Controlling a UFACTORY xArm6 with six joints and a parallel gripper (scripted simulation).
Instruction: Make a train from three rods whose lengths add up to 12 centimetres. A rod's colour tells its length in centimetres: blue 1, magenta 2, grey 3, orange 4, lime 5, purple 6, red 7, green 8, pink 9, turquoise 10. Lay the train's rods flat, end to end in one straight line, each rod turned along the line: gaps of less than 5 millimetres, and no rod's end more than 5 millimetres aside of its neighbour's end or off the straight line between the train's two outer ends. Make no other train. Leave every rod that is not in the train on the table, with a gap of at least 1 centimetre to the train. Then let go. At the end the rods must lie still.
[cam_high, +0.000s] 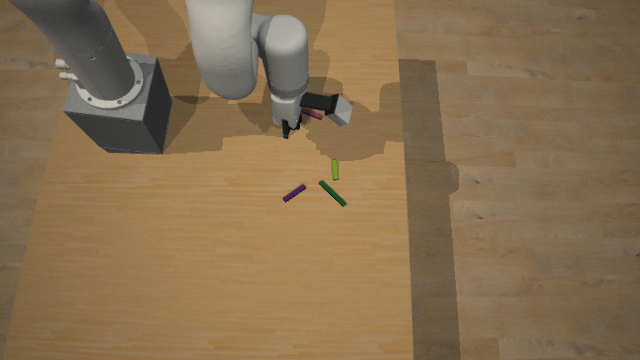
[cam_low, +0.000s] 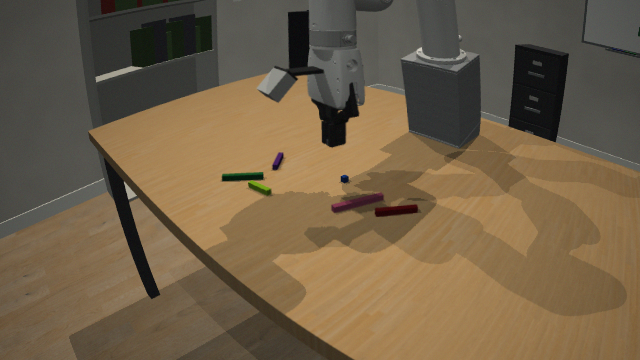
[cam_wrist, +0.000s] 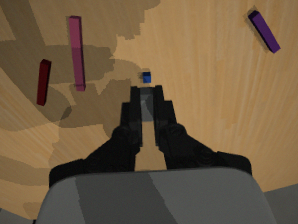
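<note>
My gripper (cam_high: 290, 127) (cam_low: 334, 142) (cam_wrist: 146, 99) hangs well above the table, shut on nothing. A blue rod (cam_high: 285, 135) (cam_low: 344, 178) (cam_wrist: 147, 76) lies on the table almost straight below the fingertips. A purple rod (cam_high: 294, 193) (cam_low: 277, 160) (cam_wrist: 264, 31), a green rod (cam_high: 332, 193) (cam_low: 242, 176) and a lime rod (cam_high: 335, 169) (cam_low: 259, 188) lie apart from each other, away from the gripper.
A pink rod (cam_high: 312, 114) (cam_low: 357, 202) (cam_wrist: 76, 52) and a red rod (cam_low: 396, 210) (cam_wrist: 43, 82) lie close together in the arm's shadow. The arm's grey base block (cam_high: 117, 112) (cam_low: 440, 100) stands at the table's back.
</note>
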